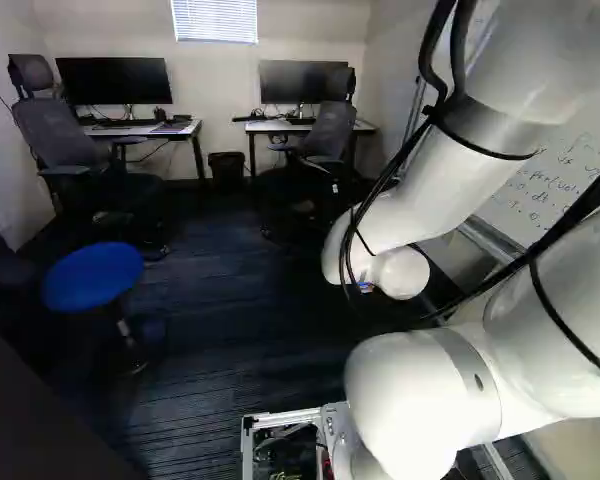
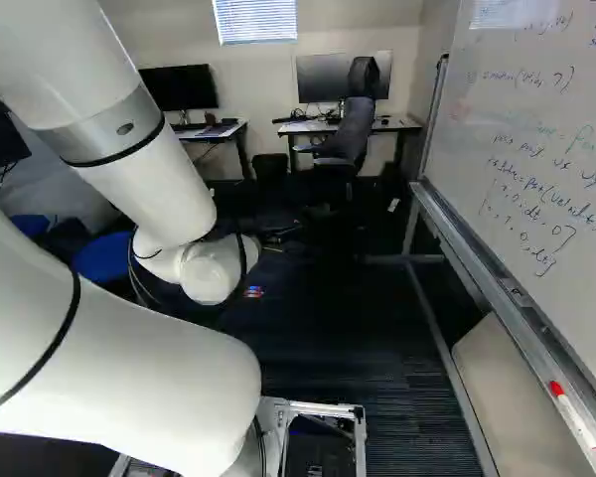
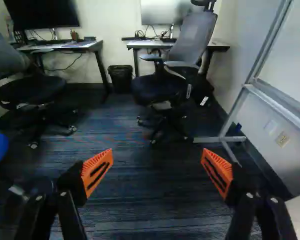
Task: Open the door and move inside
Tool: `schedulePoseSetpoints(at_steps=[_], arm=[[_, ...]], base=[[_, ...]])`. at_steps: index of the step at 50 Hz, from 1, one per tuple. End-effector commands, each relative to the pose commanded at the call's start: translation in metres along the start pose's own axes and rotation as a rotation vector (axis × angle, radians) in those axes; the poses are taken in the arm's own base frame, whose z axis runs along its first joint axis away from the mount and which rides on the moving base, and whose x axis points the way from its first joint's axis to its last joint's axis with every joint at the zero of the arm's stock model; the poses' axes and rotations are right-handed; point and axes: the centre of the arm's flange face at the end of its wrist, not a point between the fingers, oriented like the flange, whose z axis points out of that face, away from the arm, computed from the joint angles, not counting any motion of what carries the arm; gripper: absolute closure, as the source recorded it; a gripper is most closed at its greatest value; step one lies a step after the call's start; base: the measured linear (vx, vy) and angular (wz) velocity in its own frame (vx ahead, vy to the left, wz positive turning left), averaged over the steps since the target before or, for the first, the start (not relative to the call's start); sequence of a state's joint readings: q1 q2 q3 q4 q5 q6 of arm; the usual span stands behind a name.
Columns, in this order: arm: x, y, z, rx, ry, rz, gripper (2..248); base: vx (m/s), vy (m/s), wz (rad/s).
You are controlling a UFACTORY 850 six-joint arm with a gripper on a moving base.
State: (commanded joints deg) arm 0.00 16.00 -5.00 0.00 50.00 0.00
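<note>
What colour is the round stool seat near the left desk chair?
Blue; the stool seat shows best in the left base view.

Across the left of the frame, in front of much of the room: a bulky white robot arm [image 2: 129, 358] with black cable ties. Partly behind it, at mid-left, a round blue stool seat [image 2: 103, 258]. At upper left, a black monitor [image 2: 179, 87] over a tabletop [image 2: 224, 129]. At top centre, a bright slatted window blind [image 2: 256, 20]; below and right of it, a dark grey office chair [image 2: 354, 131] before a second monitor [image 2: 318, 79]. Filling the upper right, a handwritten whiteboard [image 2: 497, 119], with a red-and-white marker [image 2: 573, 413] on its grey metal ledge [image 2: 477, 260] at lower right.
</note>
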Motion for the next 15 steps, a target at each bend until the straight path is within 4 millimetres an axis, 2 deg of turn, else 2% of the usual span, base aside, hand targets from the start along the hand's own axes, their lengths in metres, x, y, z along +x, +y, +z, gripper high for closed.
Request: schedulePoseSetpoints(at_steps=[15], arm=[[0.0, 0.0, 0.0, 0.0, 0.0, 0.0, 3]], base=[[0.0, 0.0, 0.0]])
